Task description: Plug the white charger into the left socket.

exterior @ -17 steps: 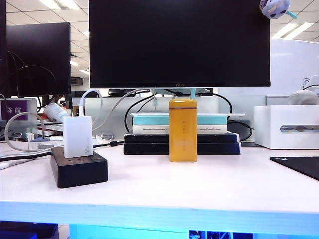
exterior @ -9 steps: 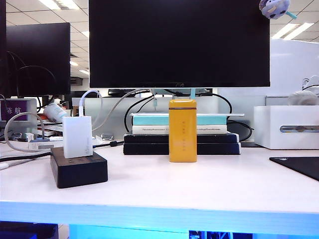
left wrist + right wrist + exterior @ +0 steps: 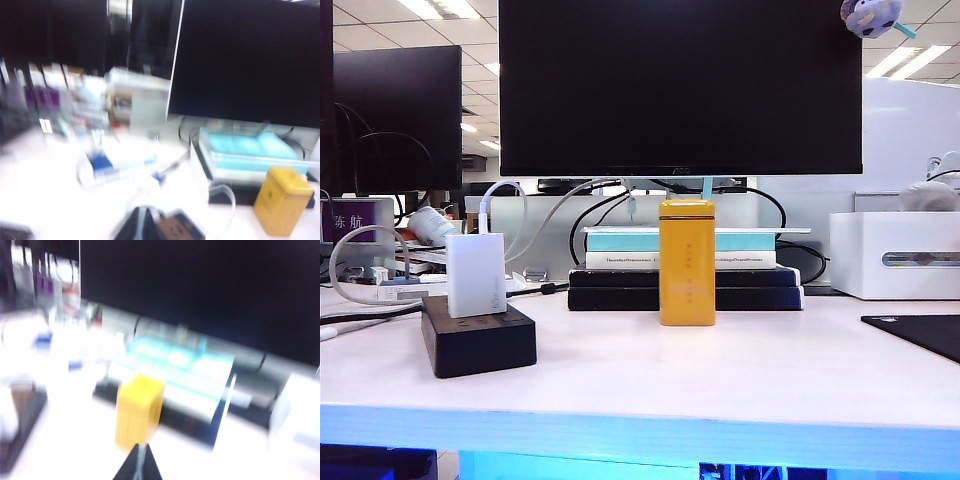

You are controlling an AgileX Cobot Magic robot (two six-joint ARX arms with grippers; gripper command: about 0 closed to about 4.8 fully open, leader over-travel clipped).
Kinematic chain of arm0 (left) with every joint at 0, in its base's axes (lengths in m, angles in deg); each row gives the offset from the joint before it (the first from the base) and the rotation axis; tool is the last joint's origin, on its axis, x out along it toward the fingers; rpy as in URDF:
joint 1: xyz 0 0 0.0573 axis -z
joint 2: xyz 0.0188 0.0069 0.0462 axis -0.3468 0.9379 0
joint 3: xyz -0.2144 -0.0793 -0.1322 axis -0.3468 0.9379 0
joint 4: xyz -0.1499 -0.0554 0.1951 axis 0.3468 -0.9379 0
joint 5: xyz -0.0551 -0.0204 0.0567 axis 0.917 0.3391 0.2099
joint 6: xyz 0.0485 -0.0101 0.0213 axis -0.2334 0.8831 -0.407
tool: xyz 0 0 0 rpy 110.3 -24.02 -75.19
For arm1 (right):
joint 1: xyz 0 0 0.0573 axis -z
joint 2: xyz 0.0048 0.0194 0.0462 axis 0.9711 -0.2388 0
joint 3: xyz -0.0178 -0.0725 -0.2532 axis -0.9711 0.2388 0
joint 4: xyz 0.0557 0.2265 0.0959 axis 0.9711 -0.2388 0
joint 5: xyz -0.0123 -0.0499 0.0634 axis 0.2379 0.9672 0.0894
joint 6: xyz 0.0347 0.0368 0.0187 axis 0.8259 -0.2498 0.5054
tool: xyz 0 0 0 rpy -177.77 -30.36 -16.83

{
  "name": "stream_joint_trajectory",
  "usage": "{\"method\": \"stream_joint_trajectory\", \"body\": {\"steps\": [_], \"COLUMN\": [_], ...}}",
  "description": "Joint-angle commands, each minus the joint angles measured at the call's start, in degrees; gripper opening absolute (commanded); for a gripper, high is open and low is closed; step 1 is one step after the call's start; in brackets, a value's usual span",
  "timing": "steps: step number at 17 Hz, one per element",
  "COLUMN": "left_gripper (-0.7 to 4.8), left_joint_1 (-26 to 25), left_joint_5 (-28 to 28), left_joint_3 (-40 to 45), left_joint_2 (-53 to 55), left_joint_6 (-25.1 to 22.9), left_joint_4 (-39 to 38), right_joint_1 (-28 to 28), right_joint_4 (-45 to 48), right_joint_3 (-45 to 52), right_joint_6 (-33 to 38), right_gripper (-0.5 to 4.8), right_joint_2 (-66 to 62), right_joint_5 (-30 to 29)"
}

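Note:
The white charger (image 3: pixel 475 275) stands upright on the black power strip (image 3: pixel 478 335), and its thin white cable (image 3: pixel 500 195) loops up behind it. It covers the left socket, so the holes are hidden. Neither arm appears in the exterior view. Both wrist views are smeared by motion. My left gripper (image 3: pixel 141 212) is shut and holds nothing, its tips pressed together, beside the blurred power strip (image 3: pixel 176 227). My right gripper (image 3: pixel 141 449) is also shut and holds nothing, in front of the yellow tin (image 3: pixel 139 410), with the power strip (image 3: pixel 25 422) off to the side.
A yellow tin (image 3: pixel 687 262) stands mid-table before a stack of books (image 3: pixel 760 285) under a large monitor (image 3: pixel 680 85). A white box (image 3: pixel 895 255) and a black mat (image 3: pixel 920 335) are at the right. Cables and a white power strip (image 3: pixel 400 290) lie behind the black strip.

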State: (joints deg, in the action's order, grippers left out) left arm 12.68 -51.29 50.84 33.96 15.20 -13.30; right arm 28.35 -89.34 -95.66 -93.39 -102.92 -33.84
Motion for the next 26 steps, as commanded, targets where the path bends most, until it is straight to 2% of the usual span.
{"method": "stream_joint_trajectory", "body": {"steps": [1, 5, 7, 14, 17, 19, 22, 26], "left_gripper": [-0.03, -0.03, -0.03, -0.03, -0.03, -0.03, -0.03, -0.03], "left_joint_1": [-0.07, -0.07, -0.07, -0.07, -0.07, -0.04, -0.04, -0.07], "left_joint_5": [0.07, 0.09, 0.09, 0.09, 0.44, 0.24, 0.11, -2.97], "left_joint_3": [7.13, 16.52, 19.50, 30.67, 34.10, 34.10, 34.10, 34.10], "left_joint_2": [0.39, 0.48, 0.48, 0.46, 0.46, 0.46, 0.46, 0.50], "left_joint_6": [4.48, 6.14, 7.50, 7.19, 5.11, 0.46, -3.41, -3.54], "left_joint_4": [10.29, 14.10, 14.58, 22.01, 23.54, 22.62, 21.59, 17.59], "right_joint_1": [0.13, 0.13, 0.13, 0.13, 0.13, 0.15, 0.09, 0.09], "right_joint_4": [2.27, 8.87, 9.27, 9.35, 9.03, 6.10, 5.25, 5.22], "right_joint_3": [5.95, 17.49, 21.11, 27.71, 30.14, 30.62, 30.62, 30.62], "right_joint_6": [1.60, 8.28, 8.87, 10.38, 10.62, 12.07, 12.07, 12.04], "right_gripper": [-0.01, -0.01, -0.01, -0.01, -0.01, -0.01, 0.00, 0.01], "right_joint_2": [-0.13, -0.04, -0.04, -0.04, -0.04, -0.11, -0.04, -0.04], "right_joint_5": [0.02, -0.15, -0.68, -3.80, -5.25, -4.87, -5.22, -5.05]}}
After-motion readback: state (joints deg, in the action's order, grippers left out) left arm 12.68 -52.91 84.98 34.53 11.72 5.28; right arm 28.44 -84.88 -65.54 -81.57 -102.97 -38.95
